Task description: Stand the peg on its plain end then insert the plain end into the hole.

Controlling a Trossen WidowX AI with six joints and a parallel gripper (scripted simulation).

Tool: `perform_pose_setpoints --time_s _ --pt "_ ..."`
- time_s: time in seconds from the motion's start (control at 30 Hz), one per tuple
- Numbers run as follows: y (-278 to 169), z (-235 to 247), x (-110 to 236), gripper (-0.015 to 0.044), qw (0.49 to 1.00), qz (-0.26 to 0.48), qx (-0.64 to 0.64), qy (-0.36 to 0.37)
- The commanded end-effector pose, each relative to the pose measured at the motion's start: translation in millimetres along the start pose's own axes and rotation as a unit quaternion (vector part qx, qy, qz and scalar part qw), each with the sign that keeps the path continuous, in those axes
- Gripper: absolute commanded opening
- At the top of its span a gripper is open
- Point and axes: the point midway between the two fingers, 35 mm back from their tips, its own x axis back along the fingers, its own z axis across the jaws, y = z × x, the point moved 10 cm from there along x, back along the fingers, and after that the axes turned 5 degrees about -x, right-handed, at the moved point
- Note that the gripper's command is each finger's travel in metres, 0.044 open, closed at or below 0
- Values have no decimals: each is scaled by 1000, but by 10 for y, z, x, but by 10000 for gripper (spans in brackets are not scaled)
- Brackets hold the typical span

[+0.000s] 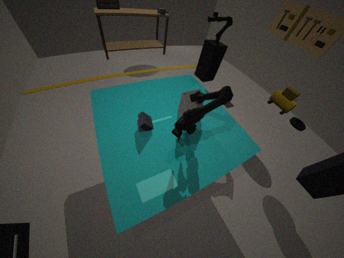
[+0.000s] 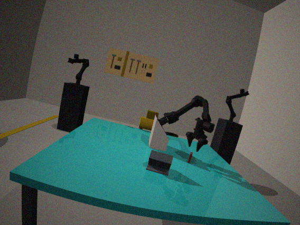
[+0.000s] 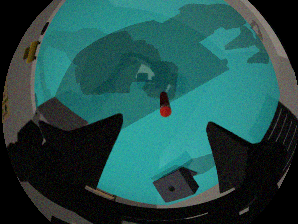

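The table (image 2: 79, 158) is glossy teal — smooth enough to mirror the arm. The tool (image 2: 194, 143) looks matt black plastic; the sloped panel (image 2: 158, 165) matt grey, the peg (image 2: 190, 157) plain red.
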Motion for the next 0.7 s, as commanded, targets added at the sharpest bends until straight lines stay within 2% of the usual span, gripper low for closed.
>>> perform_pose_setpoints --time_s 0.0,0.67 --pt "-9 -2 -14 440 999 2 48 1" --pt "-8 -1 -44 440 955 1 298 1"
